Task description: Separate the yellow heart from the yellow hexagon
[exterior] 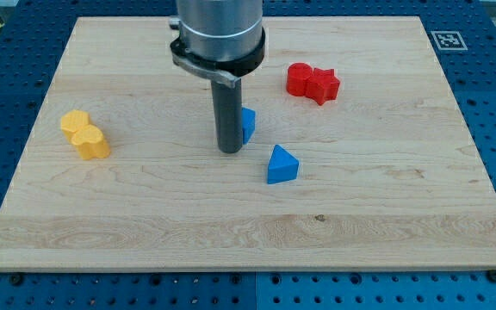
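Observation:
Two yellow blocks touch each other at the view's left. The upper one (74,122) looks like the yellow hexagon and the lower one (90,143) like the yellow heart, though their shapes are hard to tell apart. My tip (230,150) rests on the board near the middle, far to the right of both yellow blocks. It stands just left of a blue block (247,124) that the rod partly hides.
A blue triangle (282,164) lies right of and below my tip. Two red blocks (312,82) touch each other at the upper right. The wooden board (248,232) ends at a blue pegboard on all sides.

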{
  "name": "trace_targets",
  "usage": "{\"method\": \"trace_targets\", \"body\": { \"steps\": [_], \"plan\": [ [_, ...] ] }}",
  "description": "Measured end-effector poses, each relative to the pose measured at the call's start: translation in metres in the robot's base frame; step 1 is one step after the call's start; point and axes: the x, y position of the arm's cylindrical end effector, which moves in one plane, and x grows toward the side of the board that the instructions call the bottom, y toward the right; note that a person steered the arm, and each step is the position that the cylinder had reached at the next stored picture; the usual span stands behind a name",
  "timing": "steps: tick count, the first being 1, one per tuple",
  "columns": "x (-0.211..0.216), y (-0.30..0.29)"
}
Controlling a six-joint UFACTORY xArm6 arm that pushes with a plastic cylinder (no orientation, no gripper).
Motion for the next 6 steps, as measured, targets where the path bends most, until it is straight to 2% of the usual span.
{"method": "trace_targets", "body": {
  "steps": [1,2,3,4,6],
  "plan": [
    [-0.016,0.02],
    [-0.003,0.014],
    [0.042,-0.013],
    [0.071,-0.046],
    [0.064,-0.183]
  ]
}}
